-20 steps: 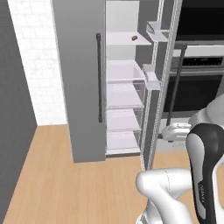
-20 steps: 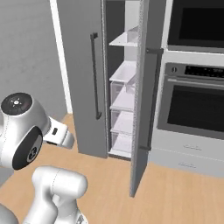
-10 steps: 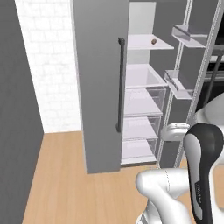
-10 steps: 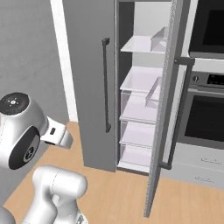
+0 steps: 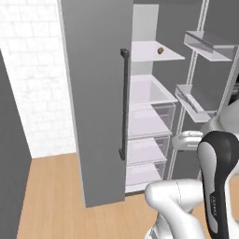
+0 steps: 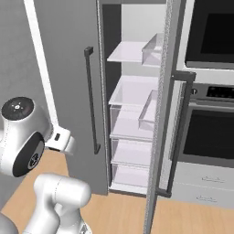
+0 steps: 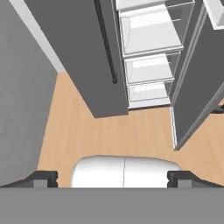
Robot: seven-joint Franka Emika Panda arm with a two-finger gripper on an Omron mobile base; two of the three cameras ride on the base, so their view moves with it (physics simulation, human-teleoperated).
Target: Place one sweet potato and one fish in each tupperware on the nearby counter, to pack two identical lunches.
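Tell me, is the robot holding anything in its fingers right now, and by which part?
Nothing is held. In the hand view the gripper is open, its fingers spread wide with a white rounded shape, wooden floor and the open fridge showing beyond them.

Flat even rendered light, soft faint shadows, no glare, edges perhaps slightly jagged

Grey fridge door point(image 5: 93, 93), dark handle point(image 5: 123, 102), white shelves point(image 6: 132, 89), tan wood floor point(image 7: 87, 131), white tiled wall point(image 5: 32, 70).
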